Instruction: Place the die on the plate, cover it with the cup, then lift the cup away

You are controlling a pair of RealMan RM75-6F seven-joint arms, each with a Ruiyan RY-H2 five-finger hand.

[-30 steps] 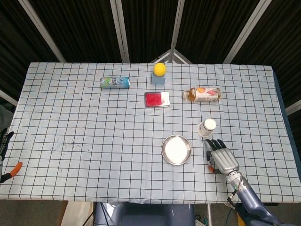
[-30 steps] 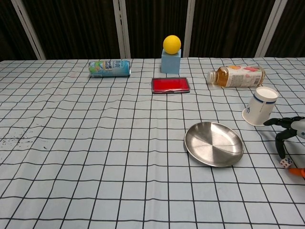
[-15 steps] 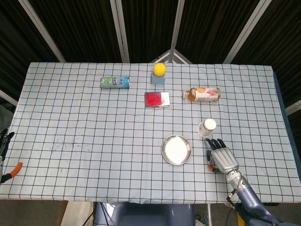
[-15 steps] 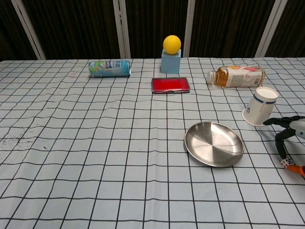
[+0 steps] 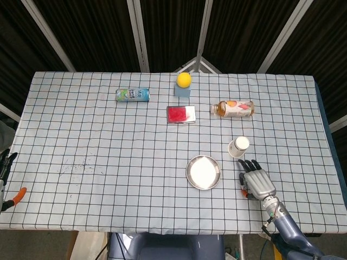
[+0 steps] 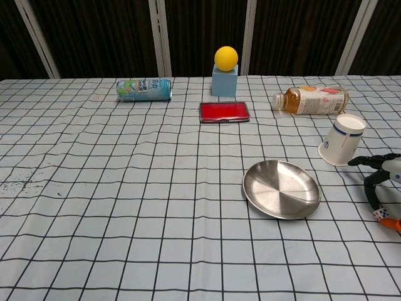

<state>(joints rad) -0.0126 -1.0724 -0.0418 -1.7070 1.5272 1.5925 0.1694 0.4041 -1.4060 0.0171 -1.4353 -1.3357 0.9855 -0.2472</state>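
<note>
The die [image 6: 378, 214] lies on the cloth right of the plate [image 6: 281, 189], under my right hand [image 5: 256, 182]. My fingers arch over it, but I cannot tell whether they grip it. The cup [image 6: 342, 140] waits nearby, upside down.

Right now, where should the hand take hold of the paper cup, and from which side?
Probably around the side wall of the cup, coming in from its right: it stands upside down on the cloth, and the right hand is already nearest, just beside it.
</note>
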